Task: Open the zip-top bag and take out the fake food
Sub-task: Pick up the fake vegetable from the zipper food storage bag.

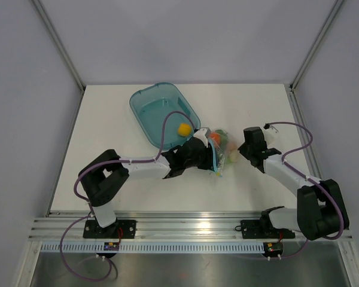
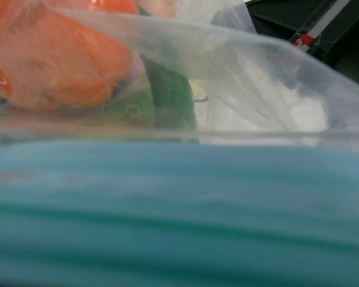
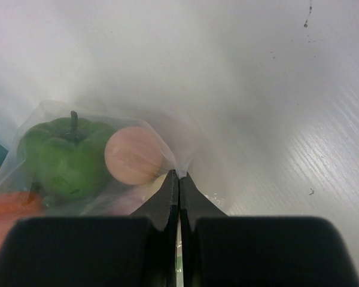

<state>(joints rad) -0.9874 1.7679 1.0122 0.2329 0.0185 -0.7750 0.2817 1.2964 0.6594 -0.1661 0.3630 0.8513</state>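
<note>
Clear plastic zip-top bag (image 1: 222,148) sits mid-table, just right of teal tub (image 1: 145,104), green pepper (image 3: 63,158) and other toys inside. Right gripper (image 3: 179,178) fingers pressed together, pinching the bag's right-end film, likely anchoring it. Left gripper (image 1: 203,154) at the teal zip strip (image 2: 179,209), probably to pull it open; fingers hidden, can't tell grip.

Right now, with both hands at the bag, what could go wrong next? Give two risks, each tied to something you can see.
1. The right hand is shut on just a thin corner of the zip-top bag; the slick film may slip out when pulled.
2. The green pepper and peach ball crowd that corner, so a tug could drag the whole bag rather than part the zip strip at the left hand.
</note>
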